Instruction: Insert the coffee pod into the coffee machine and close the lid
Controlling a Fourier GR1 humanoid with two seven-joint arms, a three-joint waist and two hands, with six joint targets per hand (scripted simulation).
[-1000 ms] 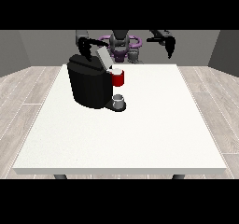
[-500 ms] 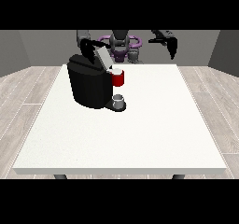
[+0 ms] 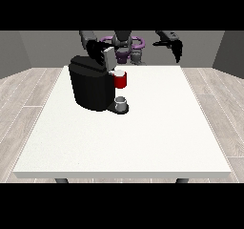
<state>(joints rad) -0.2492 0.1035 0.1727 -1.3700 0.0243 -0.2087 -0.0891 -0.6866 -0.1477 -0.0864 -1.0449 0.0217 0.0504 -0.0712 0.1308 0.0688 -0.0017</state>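
One black coffee machine (image 3: 90, 87) stands on the white desk (image 3: 143, 132), left of its middle, with a red front part (image 3: 121, 80) and one grey cup (image 3: 121, 102) below. The robot hand at the view's left (image 3: 99, 54) is over its lid (image 3: 109, 57); whether it holds something I cannot tell. The robot hand at the view's right (image 3: 177, 49) hangs raised, fingers relaxed, holding nothing.

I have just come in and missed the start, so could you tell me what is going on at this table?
A humanoid robot stands behind a white table with a black coffee machine on it. The hand at the view's left is at the machine's raised lid, over the top of the machine. A small cup sits on the machine's base, below its red front part. The hand at the view's right hangs in the air, away from everything.
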